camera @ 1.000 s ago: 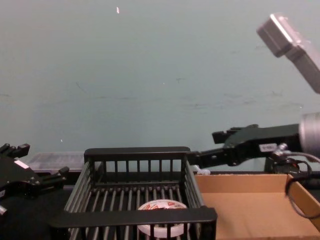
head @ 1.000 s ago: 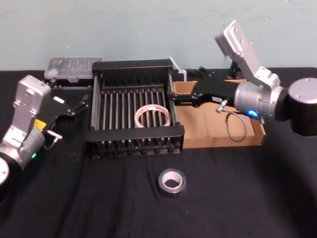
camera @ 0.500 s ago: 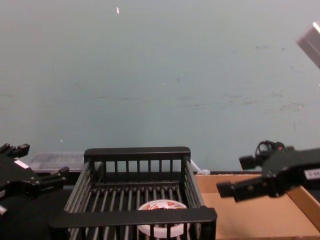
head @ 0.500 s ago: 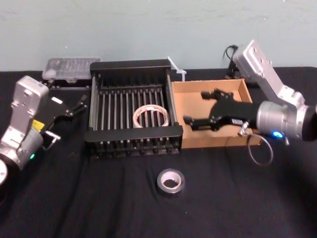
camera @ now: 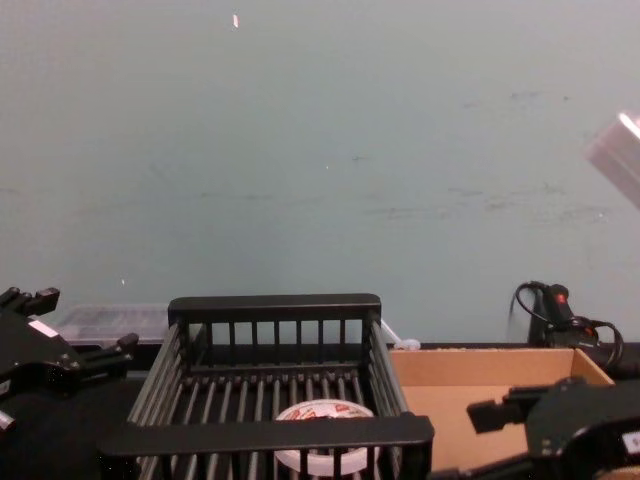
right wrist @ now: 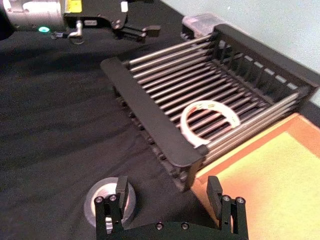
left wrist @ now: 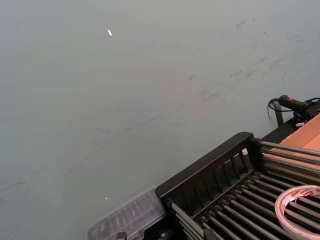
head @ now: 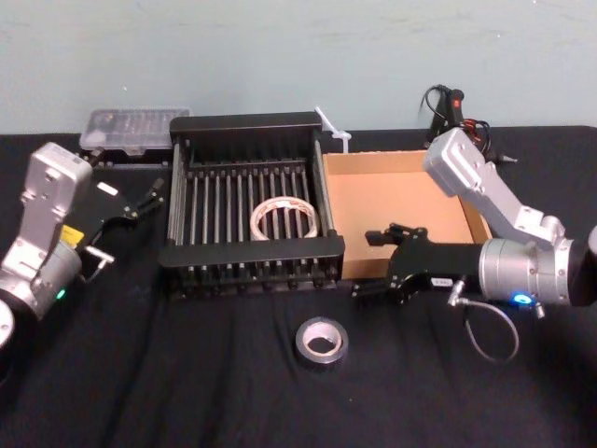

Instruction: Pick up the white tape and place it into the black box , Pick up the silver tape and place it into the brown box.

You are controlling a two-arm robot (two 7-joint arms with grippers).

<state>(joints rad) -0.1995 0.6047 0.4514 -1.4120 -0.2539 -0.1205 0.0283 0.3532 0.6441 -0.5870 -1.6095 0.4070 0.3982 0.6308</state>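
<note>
The white tape [head: 282,217] already lies flat on the slatted floor of the black box [head: 252,250], so the step in hand looks like fetching the silver tape [head: 322,342]. That roll sits flat on the black bench [head: 168,373], in front of the box and apart from it. The brown box [head: 396,163] stands just right of the black box, touching it, with nothing inside.

The right hand [head: 376,263] hangs above the bench by the brown box's front left corner, fingers spread wide and holding nothing, near the silver tape but not over it. To do this well, I judge it should move toward the roll, centre over it, then drop with 1 finger on either side of the ring before closing. It must keep clear of the black box's front rim.

The left hand [head: 154,191] is parked left of the black box, fingers apart, empty.

The right wrist view shows the roll sitting behind 1 fingertip [right wrist: 121,186], off the hand's centre line, which the head view cannot show. The chest view gives the white tape's red print from the side.
</note>
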